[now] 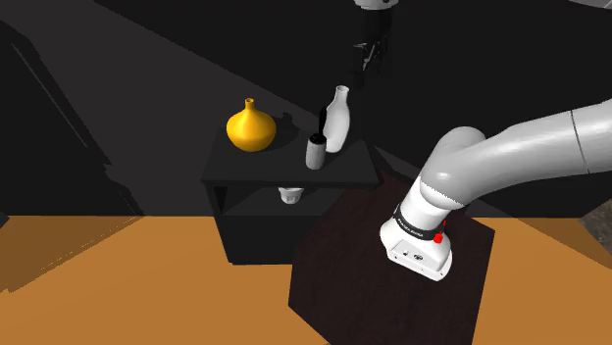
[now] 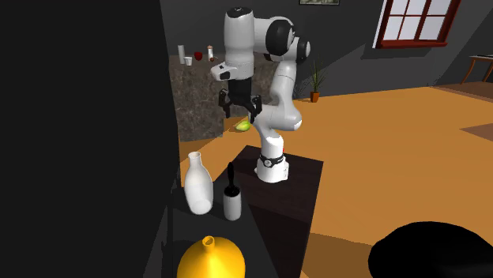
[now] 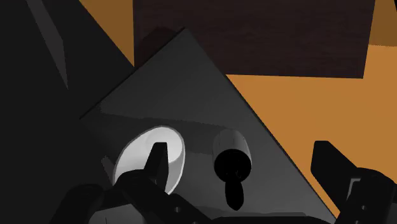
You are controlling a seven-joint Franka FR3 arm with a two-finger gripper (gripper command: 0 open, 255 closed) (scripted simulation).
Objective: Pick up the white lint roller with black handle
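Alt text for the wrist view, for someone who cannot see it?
Seen from above, the gripper hangs open over a dark table, where the white lint roller with black handle stands upright beside a white vase. Orange floor and the dark stand lie beyond.

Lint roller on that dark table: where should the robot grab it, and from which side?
Probably the black handle, from straight above: the lint roller stands upright, handle on top, and the white vase stands close beside it, so a sideways approach looks cramped.
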